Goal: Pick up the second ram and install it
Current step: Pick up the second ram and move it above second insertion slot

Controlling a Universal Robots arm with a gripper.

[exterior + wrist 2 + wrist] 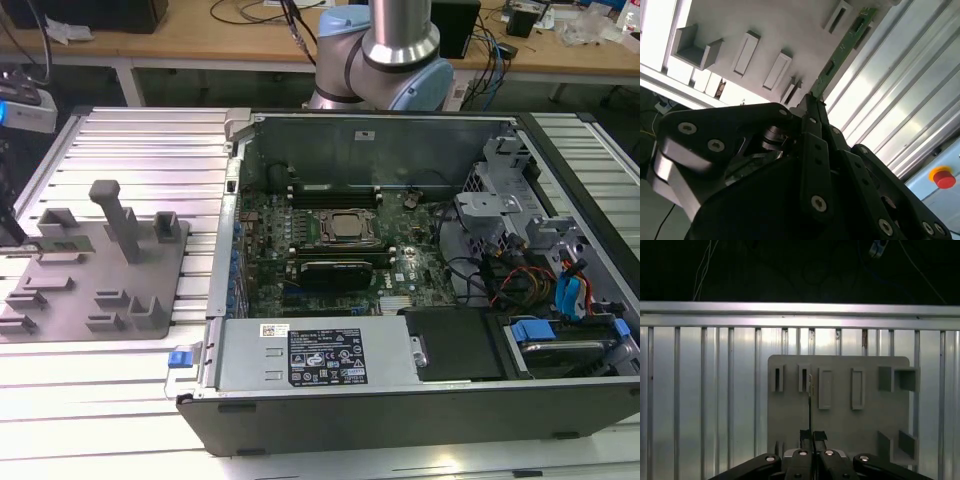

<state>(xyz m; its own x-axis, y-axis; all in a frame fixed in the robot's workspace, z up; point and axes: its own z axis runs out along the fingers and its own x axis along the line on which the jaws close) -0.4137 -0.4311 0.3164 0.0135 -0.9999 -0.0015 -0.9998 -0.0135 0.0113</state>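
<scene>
Claw (812, 433): pinched shut on the end of the thin green second ram (842, 46) | ram: over the grey tray (95, 270), on the exterior view's left | open computer (380, 140): to its right | tip: best to hold tight, keep it straight, no wobble.

In the second wrist view the second ram (841, 50) runs off the picture's edge, its near end hidden inside the clamped tool (812, 101), and the exterior view's left edge cuts off the holder tray (95, 268).
</scene>
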